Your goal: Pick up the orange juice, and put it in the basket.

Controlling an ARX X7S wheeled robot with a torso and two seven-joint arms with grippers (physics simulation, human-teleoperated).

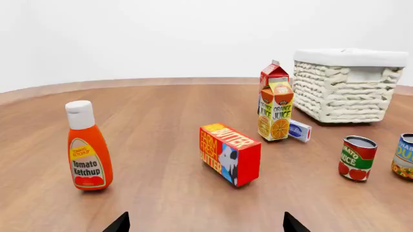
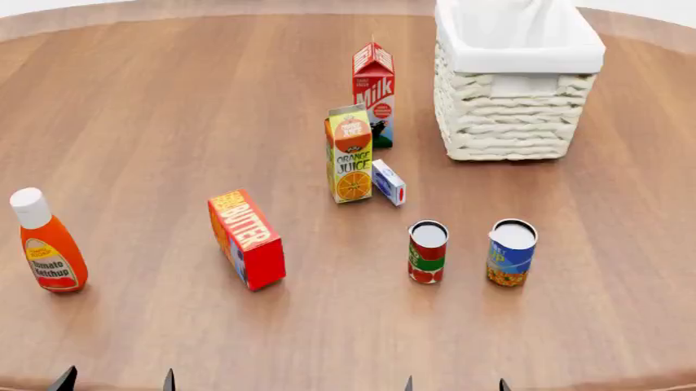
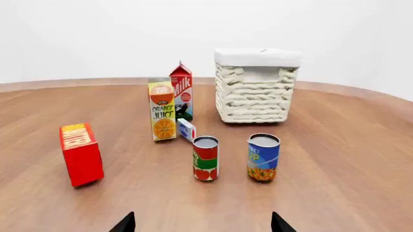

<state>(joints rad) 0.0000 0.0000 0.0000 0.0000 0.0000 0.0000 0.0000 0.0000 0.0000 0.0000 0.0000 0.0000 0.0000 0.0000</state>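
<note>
The orange juice is seen upright mid-worktop, left of the basket and apart from it. Both the left pincer and right pincer are held apart at the near edge, nothing gripped.

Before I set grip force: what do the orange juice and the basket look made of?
The orange juice looks like printed paperboard with a smooth finish: folded gable top, flat panels. The basket looks like cream woven wicker, probably stiff, with a white cloth lining over its rim.

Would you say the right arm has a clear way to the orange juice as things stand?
Probably yes. The right gripper is open and the orange juice stands upright ahead of it, though the red can sits just beside that line and a small white box lies at its side.
</note>
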